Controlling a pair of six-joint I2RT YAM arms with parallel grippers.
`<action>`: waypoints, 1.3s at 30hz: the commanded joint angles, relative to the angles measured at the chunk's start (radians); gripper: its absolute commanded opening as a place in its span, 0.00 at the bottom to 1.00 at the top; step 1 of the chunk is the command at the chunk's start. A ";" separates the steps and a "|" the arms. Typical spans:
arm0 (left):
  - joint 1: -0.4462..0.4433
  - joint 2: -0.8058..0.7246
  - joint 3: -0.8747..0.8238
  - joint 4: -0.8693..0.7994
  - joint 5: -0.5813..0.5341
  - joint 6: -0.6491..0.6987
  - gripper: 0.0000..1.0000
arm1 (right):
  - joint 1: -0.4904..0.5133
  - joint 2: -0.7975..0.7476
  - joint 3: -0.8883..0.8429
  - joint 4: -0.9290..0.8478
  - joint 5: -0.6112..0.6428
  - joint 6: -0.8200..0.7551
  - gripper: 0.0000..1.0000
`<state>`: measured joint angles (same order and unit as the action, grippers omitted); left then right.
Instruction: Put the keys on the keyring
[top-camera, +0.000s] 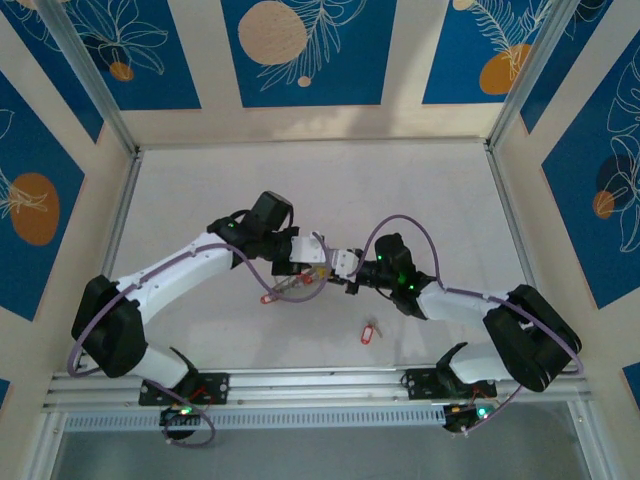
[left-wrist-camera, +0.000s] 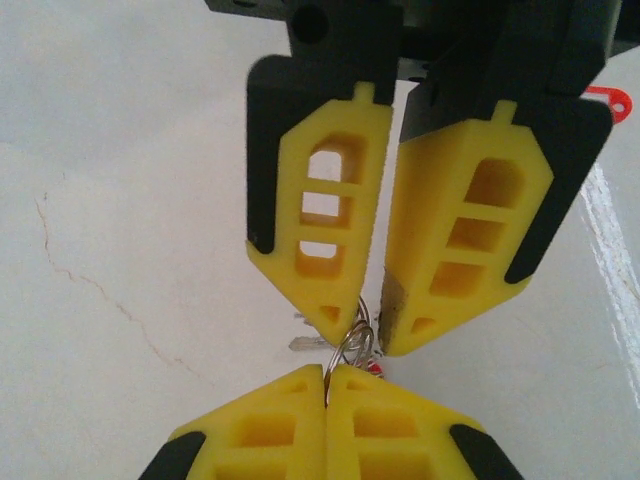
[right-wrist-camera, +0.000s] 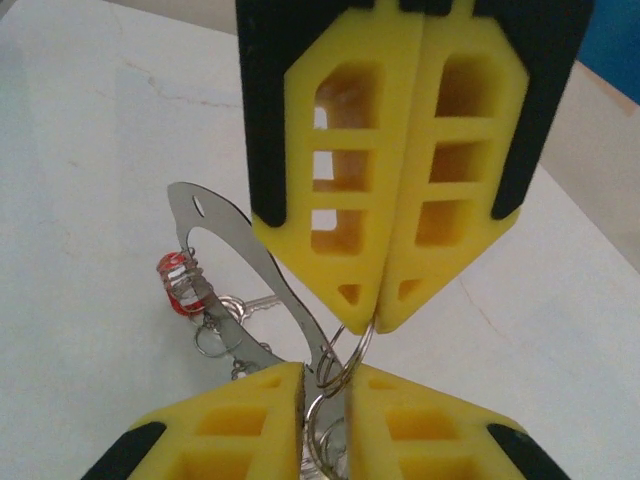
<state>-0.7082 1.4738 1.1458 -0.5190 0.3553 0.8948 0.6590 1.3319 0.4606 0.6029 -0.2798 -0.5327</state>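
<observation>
My two grippers meet tip to tip over the middle of the table. The left gripper (top-camera: 315, 268) (left-wrist-camera: 327, 368) is shut on a small wire ring (right-wrist-camera: 362, 340). That ring hangs at the end of the keyring (right-wrist-camera: 286, 300), a flat silvery hoop. The right gripper (top-camera: 338, 272) (right-wrist-camera: 328, 370) faces it with its jaws slightly parted, and the hoop's end and the small rings sit in the gap. A silver key (right-wrist-camera: 256, 303) and a red tag (right-wrist-camera: 175, 278) dangle from the hoop. Another key with a red tag (top-camera: 368, 332) lies loose on the table.
A second red tag (top-camera: 268, 297) hangs below the left gripper. The white table (top-camera: 200, 200) is walled by metal rails (top-camera: 120, 220) on the left, right and back. Both arm bases (top-camera: 190, 390) stand at the near edge.
</observation>
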 joint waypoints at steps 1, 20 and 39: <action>-0.012 0.010 0.045 0.007 -0.022 -0.051 0.00 | 0.007 0.017 0.034 -0.008 -0.020 0.042 0.17; -0.011 0.007 0.037 0.034 0.077 -0.145 0.00 | -0.005 0.093 0.018 0.223 -0.044 0.275 0.00; 0.089 -0.198 -0.100 0.004 0.230 0.015 0.24 | -0.047 0.201 -0.022 0.627 -0.313 0.297 0.00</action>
<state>-0.6285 1.2819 1.0626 -0.5030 0.5369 0.8696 0.6174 1.5230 0.4065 1.1412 -0.5400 -0.2535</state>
